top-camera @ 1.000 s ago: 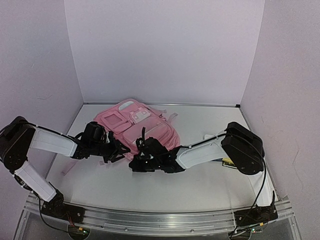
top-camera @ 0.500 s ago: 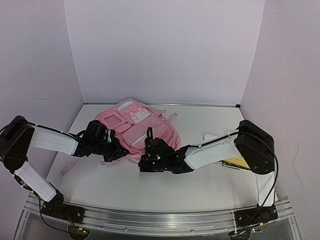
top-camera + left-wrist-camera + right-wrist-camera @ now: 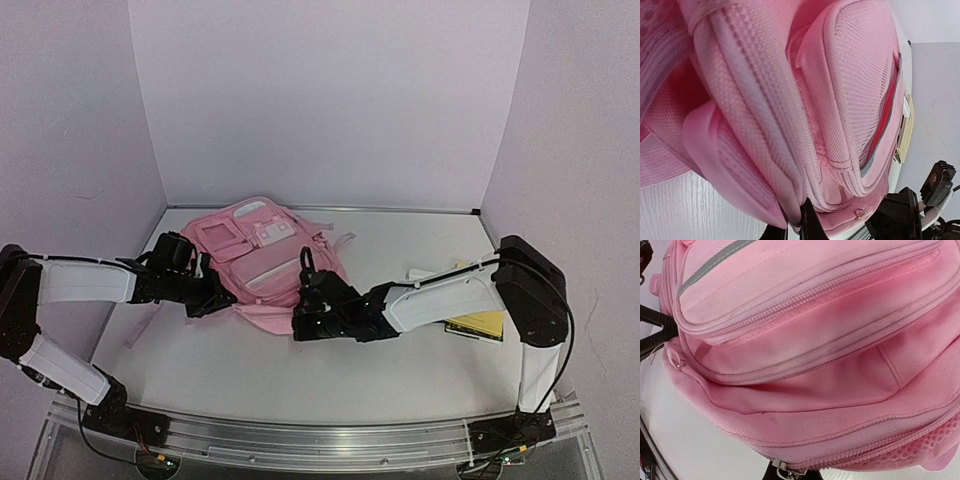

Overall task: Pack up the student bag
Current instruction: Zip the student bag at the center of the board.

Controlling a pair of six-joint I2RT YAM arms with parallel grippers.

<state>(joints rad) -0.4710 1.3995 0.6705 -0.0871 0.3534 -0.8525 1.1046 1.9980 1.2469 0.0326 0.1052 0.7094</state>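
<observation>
The pink student bag (image 3: pixel 262 256) lies on the white table, front pockets up. It fills the left wrist view (image 3: pixel 805 100) and the right wrist view (image 3: pixel 810 340). My left gripper (image 3: pixel 214 298) is at the bag's left edge, shut on a fold of its pink fabric (image 3: pixel 793 219). My right gripper (image 3: pixel 302 324) is at the bag's near edge. It is shut on a metal zip pull (image 3: pixel 782 468) at the end of a zip along the lower seam (image 3: pixel 790 476).
A yellow flat book (image 3: pixel 476 325) lies on the table at the right, partly under my right arm. A white flat item (image 3: pixel 418 275) lies just behind that arm. Purple walls close in the back and both sides.
My left gripper has shut on the bag's edge and drawn it left. My right gripper has slid to the right along the bag's near edge. The bag has shifted slightly left.
</observation>
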